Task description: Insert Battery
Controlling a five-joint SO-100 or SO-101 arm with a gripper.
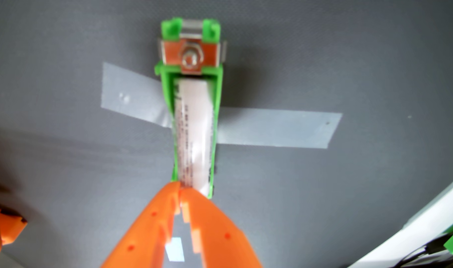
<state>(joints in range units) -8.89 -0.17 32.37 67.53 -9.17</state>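
Closed tip to tip, the orange gripper (181, 190), holding nothing and touching the near end of the white battery (194, 134) at 12 o'clock. Lay lengthwise inside the green holder (191, 43), between its two side walls, far end near the metal contact (190, 58). Taped (276, 128) to the grey table (349, 64) at 3 and 9 o'clock, with bare surface open on both sides.

In the wrist view, the orange claw (181, 189) has its tips nearly together at the near end of a white battery (194, 128). The battery lies lengthwise in a green holder (218, 103), which is fixed to the grey desk (349, 51) with strips of tape (276, 127). A metal clip with a bolt (191, 56) sits at the holder's far end.
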